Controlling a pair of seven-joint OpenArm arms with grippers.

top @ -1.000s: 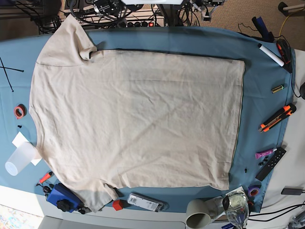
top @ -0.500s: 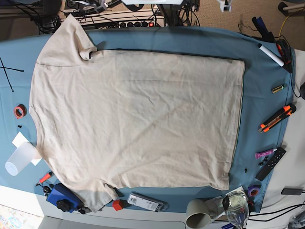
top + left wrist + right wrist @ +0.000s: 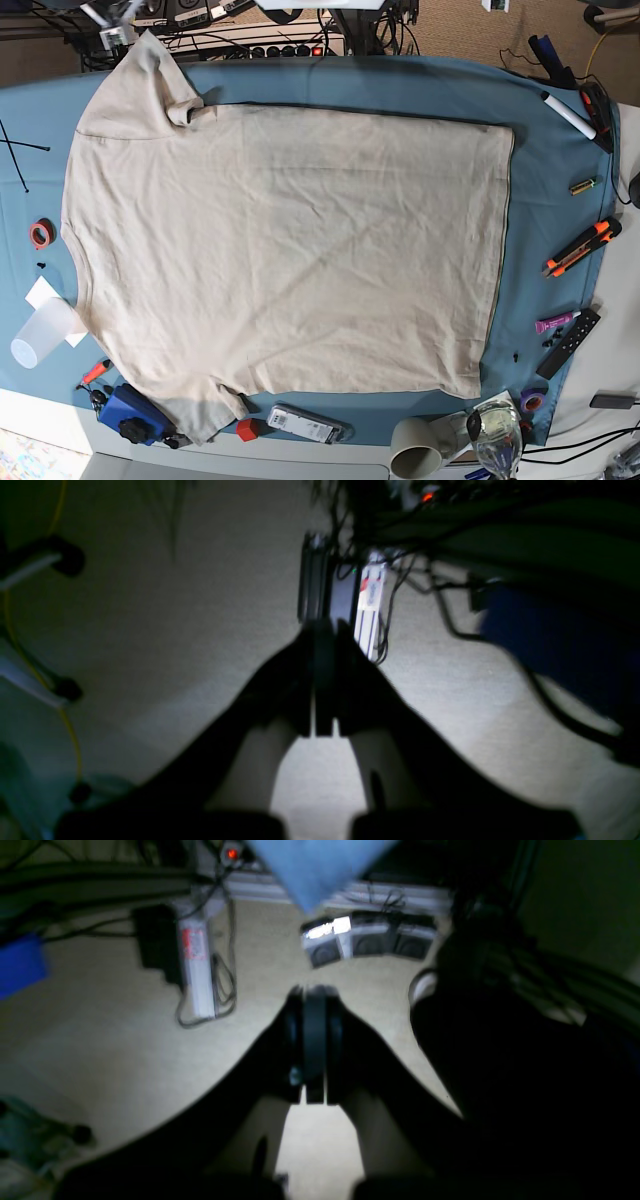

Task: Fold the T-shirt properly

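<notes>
My left pincer [image 3: 324, 680] and right pincer [image 3: 314, 1040] are both pressed together, holding nothing, over the floor. The T-shirt [image 3: 290, 250] lies flat on the table [image 3: 560, 150], far from both.

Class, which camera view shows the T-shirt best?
The base view: the T-shirt lies spread flat, wholly visible on the teal cloth. Both wrist views show floor, cables, other gear and their own shut grippers, no shirt.

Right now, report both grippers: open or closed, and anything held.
Left gripper: closed, holding nothing, off the T-shirt.
Right gripper: closed, holding nothing, over the floor.
</notes>
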